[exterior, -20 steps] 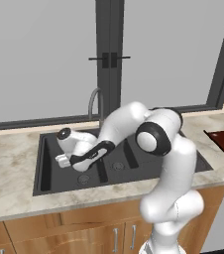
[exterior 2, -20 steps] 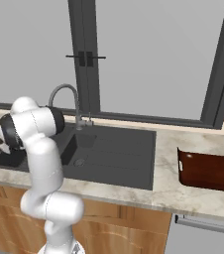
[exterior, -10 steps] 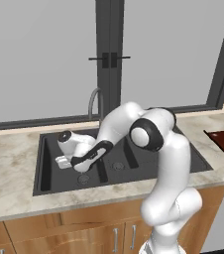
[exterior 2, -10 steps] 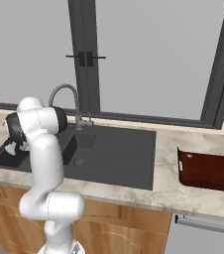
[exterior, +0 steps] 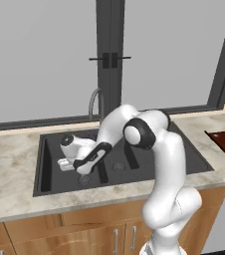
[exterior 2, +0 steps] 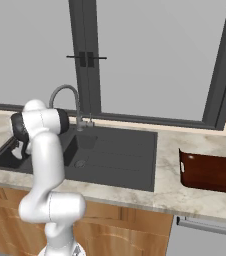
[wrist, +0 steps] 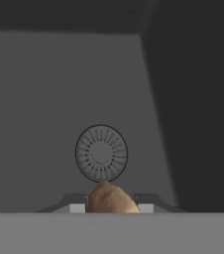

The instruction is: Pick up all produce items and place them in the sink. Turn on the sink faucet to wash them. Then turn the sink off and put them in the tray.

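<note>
My gripper (wrist: 111, 207) is shut on a small brownish-orange produce item (wrist: 110, 197), which sits between the two fingertips (wrist: 77, 208). It hangs just above the floor of the sink's (exterior: 44, 164) large basin, near the round drain (wrist: 101, 153). From the left base camera the hand and gripper (exterior: 64, 164) are low in the left basin, with the drain (exterior: 83, 180) just below them in the picture. The sink faucet (exterior: 93, 102) arches behind the basin, and no water is visible. The dark red-brown tray (exterior 2: 212, 172) rests on the counter to the right of the sink (exterior 2: 120, 150).
The forearm (exterior: 104, 144) crosses the divider between the two basins. A ribbed drainboard (exterior: 184, 154) lies on the sink's right side. A marble counter (exterior: 10, 164) surrounds the sink, and a window with a dark latch (exterior: 109, 60) stands behind it.
The hand has sunk a little lower into the large basin with the lump still in its grip. Nothing else has moved.
</note>
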Robot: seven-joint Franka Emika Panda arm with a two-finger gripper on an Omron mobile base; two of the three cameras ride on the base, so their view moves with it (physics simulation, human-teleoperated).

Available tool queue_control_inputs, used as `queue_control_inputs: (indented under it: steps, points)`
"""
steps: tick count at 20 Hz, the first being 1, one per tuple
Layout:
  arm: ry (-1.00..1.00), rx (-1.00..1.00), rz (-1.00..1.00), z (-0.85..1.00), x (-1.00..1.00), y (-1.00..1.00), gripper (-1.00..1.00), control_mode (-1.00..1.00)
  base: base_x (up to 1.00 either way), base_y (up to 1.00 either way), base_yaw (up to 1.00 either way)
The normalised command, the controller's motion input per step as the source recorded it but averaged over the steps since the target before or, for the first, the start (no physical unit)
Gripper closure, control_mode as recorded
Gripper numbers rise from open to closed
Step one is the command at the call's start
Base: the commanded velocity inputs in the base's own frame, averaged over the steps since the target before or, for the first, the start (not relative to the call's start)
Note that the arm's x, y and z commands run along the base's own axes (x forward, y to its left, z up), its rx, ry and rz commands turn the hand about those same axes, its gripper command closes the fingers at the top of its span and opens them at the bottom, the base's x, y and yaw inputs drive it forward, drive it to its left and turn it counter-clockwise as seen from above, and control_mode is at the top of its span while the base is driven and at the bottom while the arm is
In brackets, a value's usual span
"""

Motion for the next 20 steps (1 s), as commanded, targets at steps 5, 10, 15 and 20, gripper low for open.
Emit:
queue_control_inputs:
  steps: [5,10,15,20]
  points:
    - [0.00,0.00,-0.04,-0.33,0.18,0.01,1.00,-1.00,0.00,0.00,0.00]
    - [0.00,0.00,-0.03,-0.32,0.15,0.01,1.00,-1.00,0.00,0.00,0.00]
    - [0.00,0.00,-0.03,-0.30,0.15,0.01,1.00,-1.00,0.00,0.00,0.00]
    - [0.04,0.00,-0.01,-0.18,0.04,0.02,1.00,-1.00,0.00,0.00,0.00]
